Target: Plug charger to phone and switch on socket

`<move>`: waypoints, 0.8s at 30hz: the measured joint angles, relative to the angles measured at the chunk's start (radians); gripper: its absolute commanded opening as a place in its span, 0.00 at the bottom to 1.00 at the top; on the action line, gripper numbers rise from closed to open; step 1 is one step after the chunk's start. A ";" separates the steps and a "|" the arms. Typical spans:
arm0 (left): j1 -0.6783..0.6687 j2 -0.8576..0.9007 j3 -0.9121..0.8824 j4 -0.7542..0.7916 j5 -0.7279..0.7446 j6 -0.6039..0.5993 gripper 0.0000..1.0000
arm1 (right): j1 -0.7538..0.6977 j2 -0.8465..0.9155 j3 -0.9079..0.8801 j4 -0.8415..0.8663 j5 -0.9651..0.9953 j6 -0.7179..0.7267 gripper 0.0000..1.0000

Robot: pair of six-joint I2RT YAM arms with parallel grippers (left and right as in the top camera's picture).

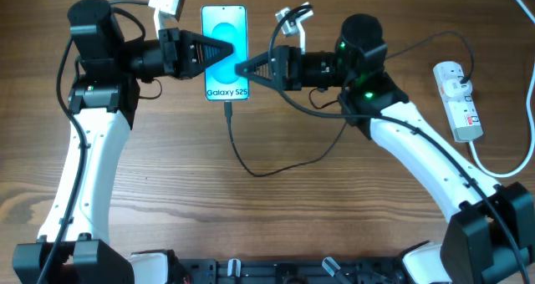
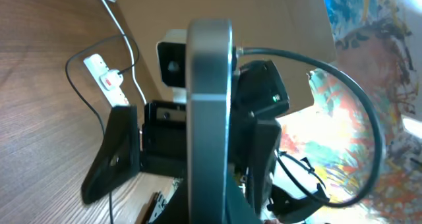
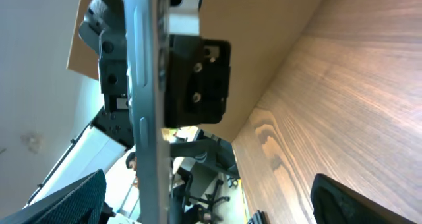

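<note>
The left gripper (image 1: 224,48) is clamped on the slim rectangular phone (image 1: 226,88) with the lit cyan screen, its jaws on the phone's two faces. The right gripper (image 1: 242,67) has its jaws apart, with its black fingers (image 3: 359,201) straddling the phone's right edge. The thin black charger cable (image 1: 227,110) sits in the phone's lower end and loops off to the right. The white oblong plastic socket strip (image 1: 458,100) lies well to the right of the phone on the wooden table (image 1: 292,225).

Overhead straight down on the table (image 1: 167,209), wrist views close, facing each other, sharing the phone (image 2: 210,118) edge-on
</note>
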 measured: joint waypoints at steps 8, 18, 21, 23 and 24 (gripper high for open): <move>-0.008 0.000 -0.028 0.000 0.003 0.004 0.04 | -0.043 0.000 0.000 -0.020 -0.131 -0.080 1.00; -0.069 0.000 -0.076 0.000 -0.040 0.004 0.04 | -0.034 0.000 0.004 -0.254 -0.151 -0.200 0.69; -0.069 0.000 -0.076 0.000 -0.048 0.006 0.04 | -0.020 0.000 0.005 -0.305 -0.139 -0.253 0.44; -0.069 0.000 -0.081 -0.001 -0.066 0.015 0.04 | -0.014 0.000 0.010 -0.301 -0.140 -0.273 0.28; -0.069 0.000 -0.084 -0.004 -0.076 0.019 0.04 | -0.010 0.000 0.011 -0.300 -0.143 -0.281 0.26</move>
